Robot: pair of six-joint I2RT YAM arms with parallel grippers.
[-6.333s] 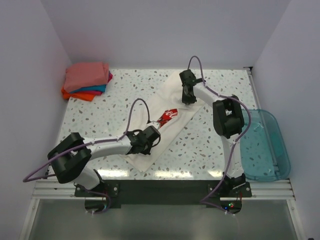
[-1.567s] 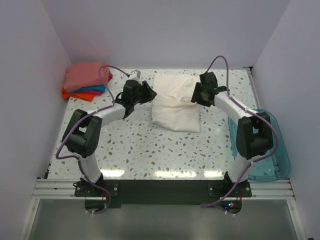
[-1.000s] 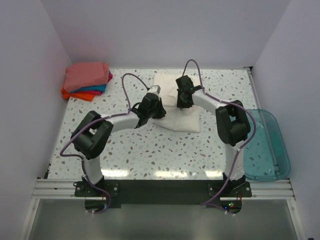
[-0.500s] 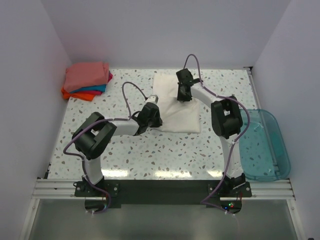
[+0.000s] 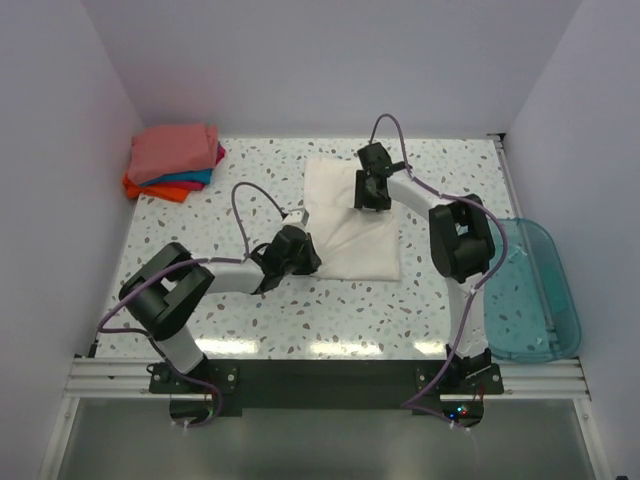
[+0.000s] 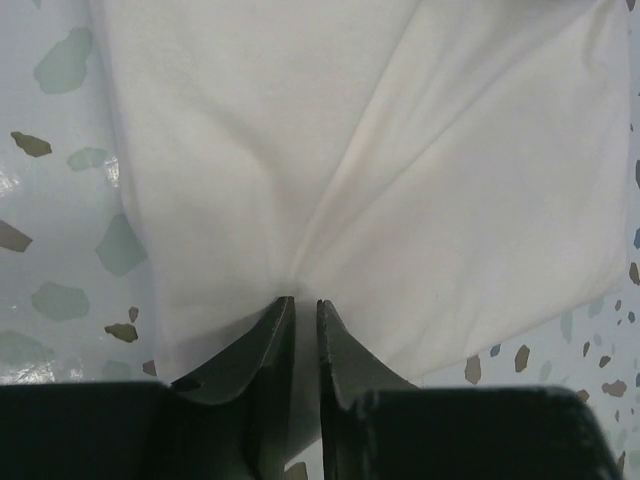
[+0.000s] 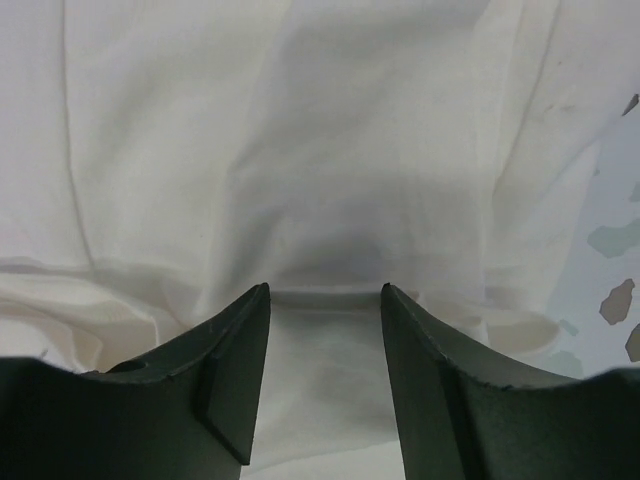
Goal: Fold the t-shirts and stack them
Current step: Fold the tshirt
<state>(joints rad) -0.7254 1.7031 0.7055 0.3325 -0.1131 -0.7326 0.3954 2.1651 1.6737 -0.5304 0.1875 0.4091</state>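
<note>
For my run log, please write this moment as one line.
left end effector: slightly open, over white t-shirt | right end effector: open, over same shirt | folded stack: far left, apart

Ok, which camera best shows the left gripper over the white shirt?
Left wrist: the left gripper is slightly open over the white shirt. Top external shows it small at the shirt's edge; right wrist misses it.

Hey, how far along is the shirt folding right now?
Done: a stack of folded shirts sits in the far left corner, salmon-pink on top. In hand: the white t-shirt lies folded mid-table, left gripper slightly open at its near left edge, right gripper open over its far part. Left: moving it onto the stack.
</note>
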